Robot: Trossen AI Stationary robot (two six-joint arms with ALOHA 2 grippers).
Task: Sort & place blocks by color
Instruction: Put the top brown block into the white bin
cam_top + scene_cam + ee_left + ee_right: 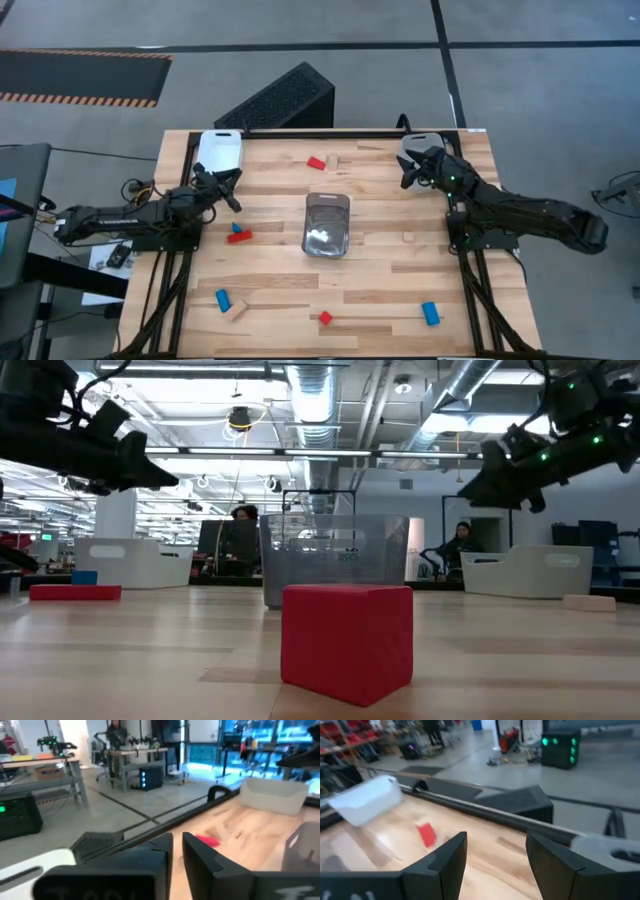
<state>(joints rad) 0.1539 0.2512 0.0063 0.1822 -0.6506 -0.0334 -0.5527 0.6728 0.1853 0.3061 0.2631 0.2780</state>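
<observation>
Red, blue and plain wood blocks lie scattered flat on the table, none in a gripper. A red block (pixel 317 163) and a wood block (pixel 333 163) sit near the far edge. A flat red block (pixel 240 237) touches a blue one (pixel 237 228) left of centre. Along the near edge lie blue (pixel 222 299), wood (pixel 237 310), red (pixel 325 318) and blue (pixel 430 313) blocks. My left gripper (pixel 236 190) hovers shut and empty beside the white tray (pixel 220 152). My right gripper (pixel 407 172) hovers open and empty by the far right tray (pixel 420 145).
A clear tray (pixel 326 224) stands at the table's centre. Another wood block (pixel 408 237) lies to its right. A black perforated box (pixel 280 100) sits on the floor beyond the far edge. In the low view, people sit in the room behind the table.
</observation>
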